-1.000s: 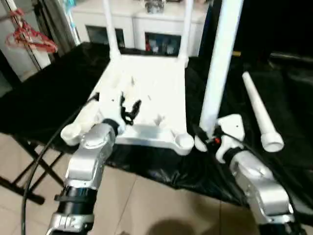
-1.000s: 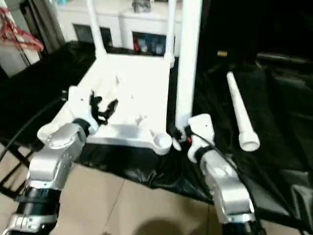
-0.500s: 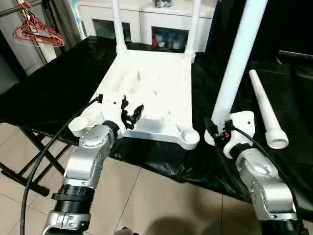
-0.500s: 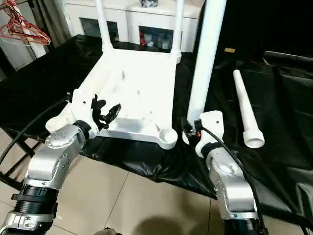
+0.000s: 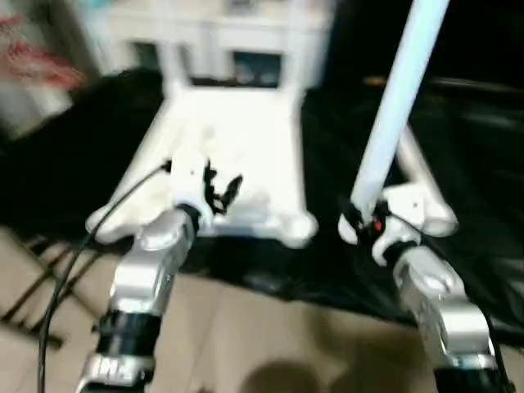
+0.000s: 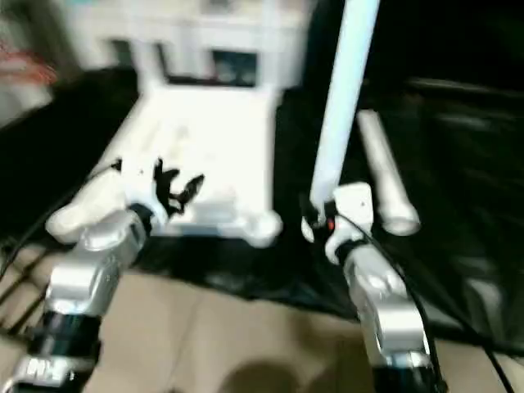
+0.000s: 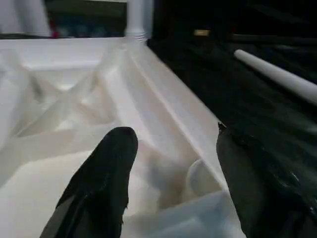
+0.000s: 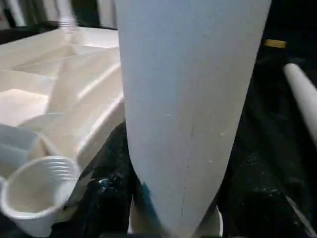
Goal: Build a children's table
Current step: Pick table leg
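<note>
While the right end effector (image 5: pixel 358 223) clamps an upright leg (image 5: pixel 395 106) beside the tabletop's empty near socket (image 5: pixel 300 225), the move wants it kept plumb — the left end effector (image 5: pixel 219 187) hovers empty, fingers apart.

head views badly motion-blurred, bright; wrist views sharper, fingers w/ soft focus.

We find no lettering, label, brand mark, number or sign that we can read anywhere in these views.
</note>
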You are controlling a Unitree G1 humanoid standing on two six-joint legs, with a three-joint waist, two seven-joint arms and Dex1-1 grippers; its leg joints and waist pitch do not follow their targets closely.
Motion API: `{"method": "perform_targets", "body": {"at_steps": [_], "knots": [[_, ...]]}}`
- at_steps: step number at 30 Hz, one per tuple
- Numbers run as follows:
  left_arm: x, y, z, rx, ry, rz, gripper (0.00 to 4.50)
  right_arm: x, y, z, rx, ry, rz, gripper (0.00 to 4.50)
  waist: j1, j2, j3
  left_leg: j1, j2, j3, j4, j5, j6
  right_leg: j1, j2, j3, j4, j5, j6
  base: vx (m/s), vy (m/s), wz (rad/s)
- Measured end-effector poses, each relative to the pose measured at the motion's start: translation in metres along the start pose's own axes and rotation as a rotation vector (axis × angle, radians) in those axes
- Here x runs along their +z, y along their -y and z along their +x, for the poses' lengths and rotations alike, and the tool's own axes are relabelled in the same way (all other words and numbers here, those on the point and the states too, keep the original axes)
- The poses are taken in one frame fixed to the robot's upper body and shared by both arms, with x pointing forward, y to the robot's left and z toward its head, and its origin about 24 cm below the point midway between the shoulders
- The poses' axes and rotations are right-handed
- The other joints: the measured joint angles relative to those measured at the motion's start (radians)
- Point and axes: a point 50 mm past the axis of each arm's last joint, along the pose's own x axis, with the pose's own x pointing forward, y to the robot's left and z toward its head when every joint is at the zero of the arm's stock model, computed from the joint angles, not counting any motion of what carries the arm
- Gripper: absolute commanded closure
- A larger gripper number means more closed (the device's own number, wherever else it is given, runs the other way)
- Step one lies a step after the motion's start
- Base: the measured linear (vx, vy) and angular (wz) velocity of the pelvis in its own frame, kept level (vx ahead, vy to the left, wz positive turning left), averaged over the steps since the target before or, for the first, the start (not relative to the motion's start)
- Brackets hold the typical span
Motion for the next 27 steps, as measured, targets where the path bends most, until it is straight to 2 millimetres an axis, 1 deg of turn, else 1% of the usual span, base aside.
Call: {"method": "perform_targets", "body": {"at_steps": [1, 2, 3, 4, 6, 7, 8, 9, 10, 11, 12, 13, 14, 15, 16, 17, 18, 19, 20, 21, 22, 23, 24, 25, 26, 27], "knots": [[0.0, 0.0, 0.0, 0.0, 0.002, -0.001, 1.5, 0.0, 0.0, 0.0, 0.0, 0.0, 0.0, 2.62, -0.005, 0.0, 0.0, 0.005, 0.0, -0.002, -0.003, -0.002, 0.0, 0.01, -0.002, -0.008, -0.006, 0.0, 0.0, 0.077, -0.002, 0.01], [0.001, 0.0, 0.0, -0.001, 0.006, 0.0, 1.5, 0.0, 0.0, 0.0, 0.0, 0.002, -0.001, 2.62, -0.006, -0.002, -0.002, 0.006, 0.0, -0.003, -0.003, -0.005, 0.001, 0.012, -0.003, -0.01, -0.007, 0.0, -0.001, 0.077, -0.002, 0.01], [0.002, 0.0, 0.0, -0.001, 0.008, 0.0, 1.5, 0.0, 0.0, 0.0, 0.001, 0.002, -0.001, 2.62, -0.005, -0.002, -0.002, 0.006, 0.0, -0.003, -0.003, -0.009, 0.001, 0.013, -0.003, -0.01, -0.007, 0.0, -0.002, 0.101, -0.006, 0.07], [0.002, 0.0, 0.0, 0.0, 0.007, -0.001, 1.5, 0.0, -0.001, 0.0, 0.004, 0.0, -0.004, 2.62, -0.002, -0.002, -0.002, 0.005, 0.0, -0.003, -0.003, -0.013, 0.002, 0.014, -0.003, -0.011, -0.007, -0.001, -0.01, 0.109, -0.001, 0.06], [0.001, -0.001, -0.001, 0.003, 0.005, -0.001, 1.5, -0.001, -0.004, 0.001, 0.024, -0.011, -0.04, 2.62, 0.003, -0.003, -0.004, 0.004, 0.0, -0.004, -0.003, -0.019, 0.011, 0.014, -0.003, -0.013, -0.007, -0.009, -0.015, 0.111, 0.004, 0.05], [0.001, -0.001, -0.001, 0.004, 0.006, -0.001, 1.5, -0.001, -0.006, 0.001, 0.039, -0.017, -0.058, 2.62, 0.007, -0.006, -0.005, -0.002, -0.002, -0.008, -0.002, -0.023, 0.015, 0.015, -0.004, -0.016, -0.008, -0.015, -0.016, 0.105, 0.021, 0.24], [0.002, 0.002, -0.001, -0.002, 0.014, 0.001, 1.5, -0.001, -0.005, 0.001, 0.04, -0.02, -0.066, 2.62, -0.002, 0.002, -0.009, -0.031, -0.009, -0.04, 0.022, -0.033, 0.056, 0.02, -0.009, -0.044, -0.019, -0.018, -0.008, 0.105, 0.021, 0.24], [0.004, 0.004, -0.001, -0.011, 0.022, 0.002, 1.5, -0.003, -0.004, 0.001, 0.037, -0.028, -0.071, 2.62, 0.0, 0.005, -0.012, -0.048, -0.01, -0.059, 0.038, -0.044, 0.08, 0.027, -0.011, -0.067, -0.025, -0.022, -0.006, 0.102, 0.024, 0.55], [0.005, 0.005, -0.002, -0.012, 0.028, 0.006, 1.5, -0.003, -0.004, 0.002, 0.034, -0.029, -0.077, 2.62, -0.002, 0.007, -0.014, -0.064, -0.019, -0.089, 0.049, -0.049, 0.091, 0.035, -0.019, -0.098, -0.027, -0.031, -0.003, 0.164, 0.002, 0.73], [0.004, 0.003, -0.003, -0.006, 0.024, 0.008, 1.5, -0.002, -0.005, 0.002, 0.038, -0.026, -0.075, 2.62, -0.002, 0.007, -0.014, -0.061, -0.028, -0.112, 0.05, -0.05, 0.093, 0.04, -0.026, -0.115, -0.025, -0.041, -0.004, 0.164, 0.002, 0.73], [0.002, 0.0, -0.005, 0.004, 0.015, 0.01, 1.5, -0.001, -0.009, 0.004, 0.05, -0.019, -0.064, 2.62, -0.007, 0.008, -0.013, -0.051, -0.035, -0.126, 0.047, -0.052, 0.092, 0.029, -0.024, -0.114, 0.0, -0.055, -0.009, 0.189, -0.036, 0.54], [-0.003, -0.009, -0.009, 0.034, -0.002, 0.01, 1.5, 0.003, -0.019, 0.009, 0.078, 0.006, -0.031, 2.62, -0.006, 0.008, -0.013, -0.038, -0.038, -0.126, 0.049, -0.06, 0.071, -0.006, -0.024, -0.076, 0.101, -0.065, -0.01, 0.132, -0.05, 0.19], [-0.003, -0.013, -0.011, 0.05, -0.004, 0.009, 1.5, 0.005, -0.019, 0.009, 0.082, 0.017, -0.022, 2.62, -0.004, 0.006, -0.014, -0.03, -0.044, -0.123, 0.051, -0.065, 0.06, -0.031, -0.023, -0.059, 0.141, -0.066, -0.003, 0.132, -0.05, 0.19], [-0.002, -0.014, -0.012, 0.054, 0.002, 0.009, 1.5, 0.006, -0.018, 0.009, 0.083, 0.021, -0.021, 2.62, 0.003, -0.002, -0.016, -0.022, -0.049, -0.115, 0.05, -0.07, 0.052, -0.058, -0.026, -0.041, 0.149, -0.061, 0.012, 0.107, -0.045, 0.01], [-0.001, -0.014, -0.012, 0.055, 0.004, 0.01, 1.5, 0.006, -0.018, 0.008, 0.09, 0.023, -0.017, 2.62, 0.012, -0.019, -0.014, 0.002, -0.046, -0.06, 0.045, -0.076, 0.025, -0.088, -0.037, -0.024, 0.117, -0.049, -0.001, 0.113, -0.064, -0.2], [-0.001, -0.013, -0.011, 0.052, 0.006, 0.007, 1.5, 0.006, -0.018, 0.007, 0.094, 0.022, -0.015, 2.62, 0.013, -0.041, -0.01, 0.023, -0.042, -0.003, 0.046, -0.086, 0.007, -0.096, -0.048, -0.008, 0.098, -0.02, -0.004, 0.113, -0.064, -0.2], [-0.004, -0.01, -0.01, 0.043, 0.0, -0.004, 1.5, 0.001, -0.015, 0.004, 0.085, 0.006, -0.009, 2.62, 0.017, -0.052, -0.004, 0.04, -0.03, 0.03, 0.051, -0.098, 0.009, -0.085, -0.03, 0.023, 0.101, -0.029, -0.017, 0.123, -0.084, -0.3], [-0.004, -0.001, -0.007, 0.012, 0.001, -0.006, 1.5, -0.005, -0.009, 0.0, 0.063, -0.016, -0.003, 2.62, 0.037, -0.041, -0.001, 0.051, -0.031, 0.011, 0.079, -0.119, 0.036, -0.059, 0.007, 0.066, 0.088, -0.03, -0.026, 0.117, -0.08, -0.36], [-0.004, 0.007, -0.004, -0.015, 0.001, -0.007, 1.5, -0.008, -0.006, -0.003, 0.047, -0.028, 0.002, 2.62, 0.053, -0.04, 0.002, 0.051, -0.046, -0.015, 0.121, -0.121, 0.037, -0.041, 0.034, 0.098, 0.072, -0.025, -0.034, 0.117, -0.08, -0.36], [-0.004, 0.01, -0.003, -0.027, -0.001, -0.003, 1.5, -0.009, -0.003, -0.004, 0.034, -0.03, 0.001, 2.62, 0.059, -0.041, 0.003, 0.042, -0.064, -0.044, 0.159, -0.115, 0.027, -0.024, 0.054, 0.122, 0.058, -0.02, -0.039, 0.095, -0.062, -0.51], [-0.002, 0.01, -0.003, -0.028, 0.004, 0.001, 1.5, -0.006, -0.001, -0.005, 0.022, -0.019, -0.004, 2.62, 0.062, -0.037, 0.001, 0.011, -0.085, -0.083, 0.183, -0.101, 0.003, -0.007, 0.075, 0.139, 0.041, -0.014, -0.041, 0.069, -0.029, -0.36], [0.001, 0.009, -0.002, -0.031, 0.014, 0.008, 1.5, -0.003, 0.0, -0.005, 0.015, -0.006, -0.008, 2.62, 0.06, -0.029, -0.002, -0.024, -0.093, -0.107, 0.173, -0.086, -0.017, -0.004, 0.082, 0.127, 0.038, -0.013, -0.039, 0.069, -0.029, -0.36], [0.004, 0.009, -0.002, -0.033, 0.022, 0.013, 1.5, -0.002, 0.0, -0.005, 0.011, 0.001, -0.009, 2.62, 0.059, -0.015, -0.006, -0.053, -0.085, -0.126, 0.137, -0.07, -0.034, -0.002, 0.094, 0.113, 0.038, -0.013, -0.039, 0.0, 0.0, 0.0], [0.004, 0.009, -0.003, -0.036, 0.025, 0.018, 1.5, 0.0, -0.001, -0.005, 0.008, 0.011, -0.007, 2.62, 0.057, 0.016, -0.01, -0.078, -0.056, -0.14, 0.076, -0.013, -0.01, -0.001, 0.118, 0.086, 0.042, -0.017, -0.037, 0.037, 0.061, -0.03], [0.002, 0.006, -0.004, -0.032, 0.016, 0.024, 1.5, -0.001, -0.003, -0.004, 0.009, 0.012, 0.005, 2.62, 0.053, 0.025, -0.008, -0.085, -0.043, -0.139, 0.084, 0.003, 0.008, -0.001, 0.115, 0.066, 0.048, -0.022, -0.035, 0.037, 0.061, -0.03], [-0.001, 0.003, -0.006, -0.022, 0.002, 0.029, 1.5, -0.001, -0.01, -0.002, 0.029, 0.012, 0.011, 2.62, 0.041, 0.025, -0.008, -0.087, -0.043, -0.136, 0.079, 0.004, 0.015, -0.003, 0.094, 0.042, 0.049, -0.023, -0.035, 0.029, 0.055, -0.01]]}}
